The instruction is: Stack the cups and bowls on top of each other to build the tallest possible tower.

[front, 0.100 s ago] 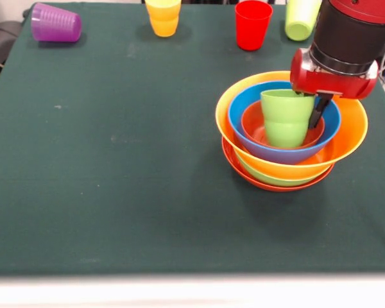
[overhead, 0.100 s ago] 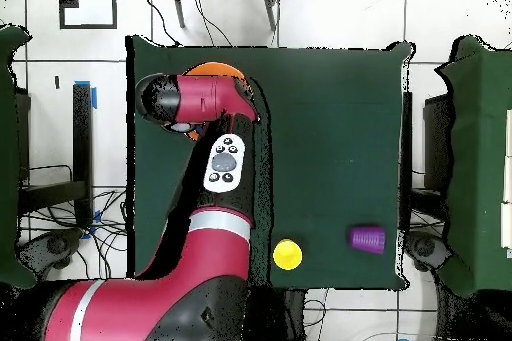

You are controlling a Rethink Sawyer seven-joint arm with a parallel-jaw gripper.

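Atop the tower point(front, 0.100 s ago: 289, 144), inside the small orange bowl point(front, 0.100 s ago: 256, 131), the gripper point(front, 0.100 s ago: 311, 106) seems to pinch the light green cup point(front, 0.100 s ago: 286, 119) by its rim, probably light, stiff and slippery.

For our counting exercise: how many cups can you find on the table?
5. Purple cup on its side, yellow cup, red cup and light green cup along one edge; another green cup inside the stacked bowls.

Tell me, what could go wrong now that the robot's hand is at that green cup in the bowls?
The green cup stands upright in the small orange bowl, with the hand at its rim; lifting away might tip it. The bowls sit nested unevenly, so a nudge could shift the pile. The purple cup lies on its side, perhaps harder to grasp.
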